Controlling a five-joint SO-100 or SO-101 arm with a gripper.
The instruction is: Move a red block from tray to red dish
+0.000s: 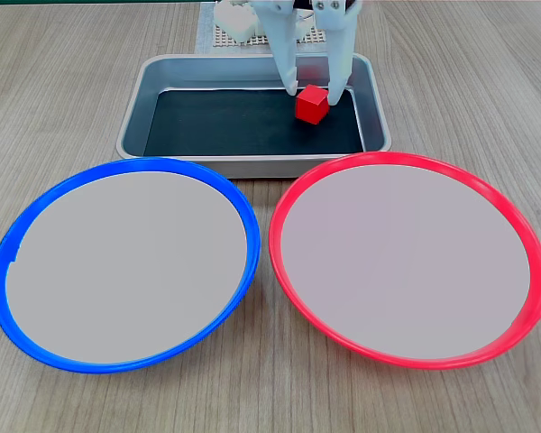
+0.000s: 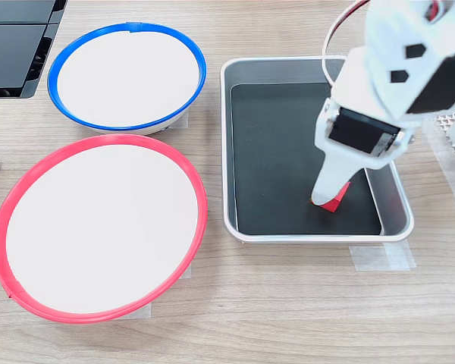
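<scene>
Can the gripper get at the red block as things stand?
Probably yes. The gripper is already down in the tray, fingers open on either side of the red block, with nothing between them.

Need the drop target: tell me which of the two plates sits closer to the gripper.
The red dish: red rim, on the first exterior view's right, in front of the tray end where the gripper straddles the red block. The blue-rimmed plate lies farther off.

In the first exterior view, the small red block (image 1: 312,104) sits at three o'clock on the silver tray's (image 1: 252,165) black bottom; the red dish (image 1: 408,259) lies empty at the tray's five o'clock.
</scene>
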